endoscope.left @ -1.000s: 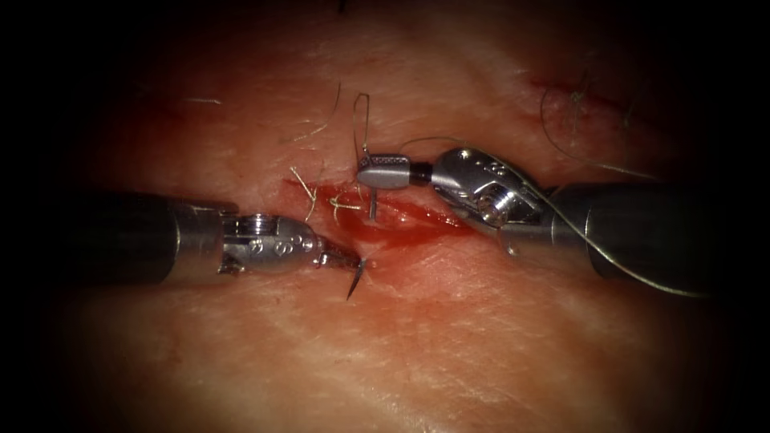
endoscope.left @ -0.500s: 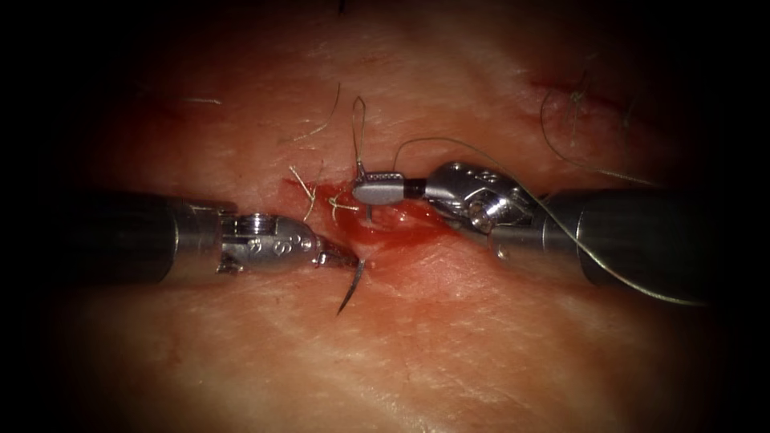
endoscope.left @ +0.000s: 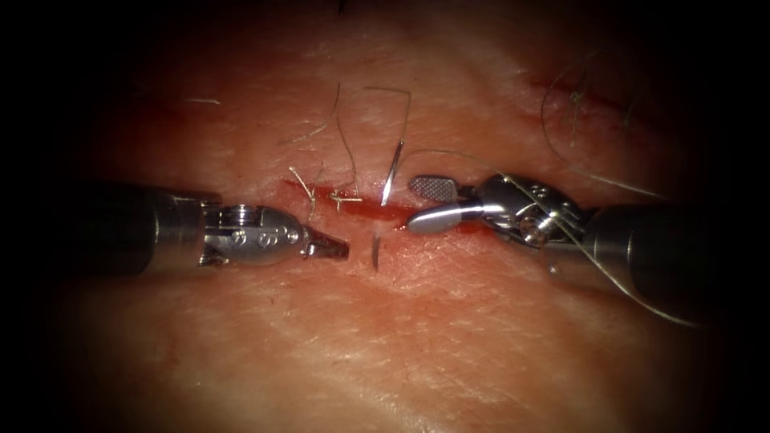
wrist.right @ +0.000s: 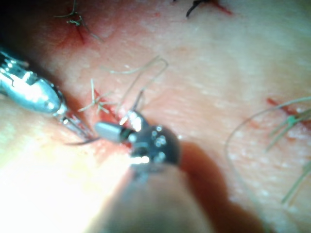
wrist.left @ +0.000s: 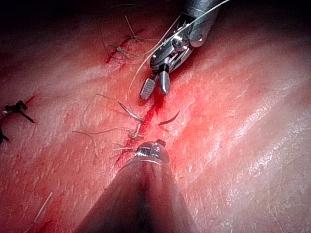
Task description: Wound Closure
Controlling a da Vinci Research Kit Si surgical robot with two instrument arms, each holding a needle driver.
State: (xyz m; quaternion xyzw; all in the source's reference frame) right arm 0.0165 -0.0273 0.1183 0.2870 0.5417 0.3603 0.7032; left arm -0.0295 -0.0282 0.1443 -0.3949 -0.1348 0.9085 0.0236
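Note:
The curved needle (endoscope.left: 391,175) sits in the tissue (endoscope.left: 449,321) across the cut (endoscope.left: 401,212). Its tail half stands up from the far lip, and its tip (endoscope.left: 375,252) pokes out of the near lip. Neither tool holds it. My right tool (endoscope.left: 423,202) is just right of the tail, open and empty; it is seen again open (wrist.left: 155,88) above the needle (wrist.left: 169,118). My left tool (endoscope.left: 343,248) lies left of the tip with a small gap and holds nothing. Thread (endoscope.left: 377,90) loops from the tail over the far side.
Cut thread ends of earlier stitches (endoscope.left: 305,186) stand at the cut's left end. A long thread (endoscope.left: 626,277) drapes over the right tool's wrist and shaft. Red fluid fills the cut. Stray thread (endoscope.left: 577,104) lies at the far right.
The right tool pushed the needle down into the cut, then opened, let go and drew back right. The left tool has let go of the needle tip and pulled back left.

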